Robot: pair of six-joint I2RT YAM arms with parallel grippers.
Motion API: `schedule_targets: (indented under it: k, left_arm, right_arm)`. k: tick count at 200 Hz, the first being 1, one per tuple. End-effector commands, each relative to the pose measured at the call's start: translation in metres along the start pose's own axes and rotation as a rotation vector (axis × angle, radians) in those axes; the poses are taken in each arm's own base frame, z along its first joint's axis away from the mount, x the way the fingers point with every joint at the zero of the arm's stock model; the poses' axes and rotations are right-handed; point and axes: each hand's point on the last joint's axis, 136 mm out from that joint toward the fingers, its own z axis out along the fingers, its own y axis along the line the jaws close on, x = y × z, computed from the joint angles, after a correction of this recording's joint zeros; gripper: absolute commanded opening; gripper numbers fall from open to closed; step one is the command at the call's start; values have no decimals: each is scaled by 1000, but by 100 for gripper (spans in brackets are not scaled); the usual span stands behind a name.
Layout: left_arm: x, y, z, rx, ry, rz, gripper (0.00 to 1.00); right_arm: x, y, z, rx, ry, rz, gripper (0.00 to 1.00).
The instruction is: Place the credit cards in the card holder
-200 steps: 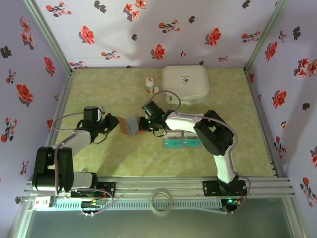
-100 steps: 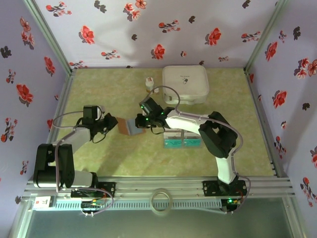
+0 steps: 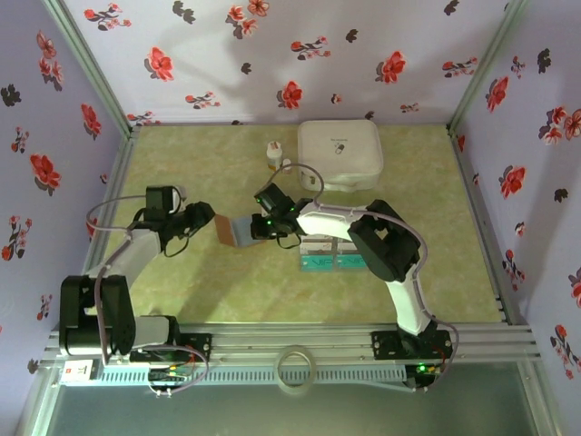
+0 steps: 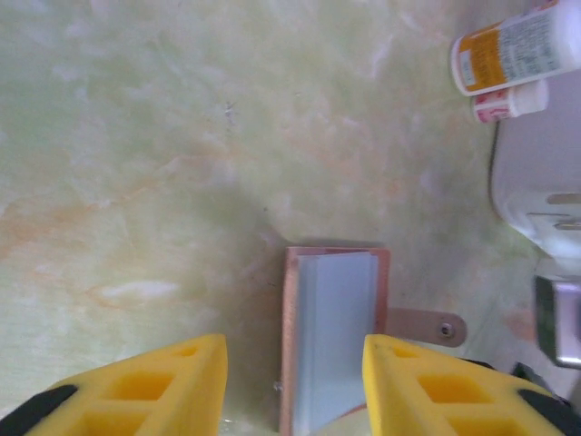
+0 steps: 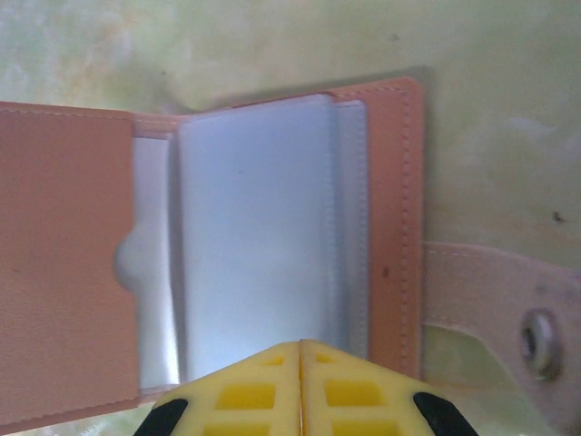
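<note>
The card holder [image 3: 238,230] lies open on the table between the two arms, brown outside with pale blue-grey sleeves [image 5: 254,245] and a snap strap [image 5: 481,291]. My left gripper [image 3: 204,218] stands open just left of it, nothing gripped; in the left wrist view the card holder [image 4: 334,336] lies ahead between the yellow fingers [image 4: 182,381]. My right gripper [image 5: 301,345] is shut, its joined tips resting at the near edge of the sleeves. The credit cards [image 3: 332,262], teal and white, lie in a row on the table right of the holder, under the right arm.
A large white rounded box [image 3: 339,153] stands at the back. Two small white bottles [image 3: 273,156] are beside it, lying at the top right of the left wrist view [image 4: 513,50]. Flowered walls close in the green table [image 3: 227,291] on three sides.
My left gripper has opened, let go of the card holder's flap and drawn back to the left. The right gripper has stayed shut on the holder's inner side.
</note>
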Motion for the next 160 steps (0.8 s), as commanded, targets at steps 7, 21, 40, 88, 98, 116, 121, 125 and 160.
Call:
schedule_targets:
  k: [7, 21, 40, 88, 98, 116, 121, 125, 160]
  left_arm:
    - [-7, -38, -17, 104, -26, -14, 48]
    - [-8, -54, -20, 144, -33, -16, 48]
    - [-7, -72, -17, 188, -26, -20, 50]
    - [14, -80, 13, 192, 54, -13, 51]
    - [19, -73, 19, 177, 64, -18, 52]
    - [28, -58, 26, 141, 76, -21, 52]
    - [29, -54, 27, 131, 78, -19, 52]
    - [32, -49, 29, 120, 84, -20, 52]
    - [42, -15, 36, 44, 94, -29, 52]
  right_arm:
    - [10, -14, 10, 28, 20, 9, 6]
    - [12, -15, 11, 26, 23, 10, 6]
    - [13, -17, 12, 30, 25, 14, 6]
    - [14, -18, 12, 32, 25, 21, 6]
    - [15, -19, 13, 34, 25, 22, 6]
    - [16, -22, 13, 37, 28, 28, 6]
    - [17, -22, 13, 38, 27, 30, 6]
    - [17, -22, 13, 38, 26, 31, 6]
    - [19, -27, 14, 47, 26, 43, 5]
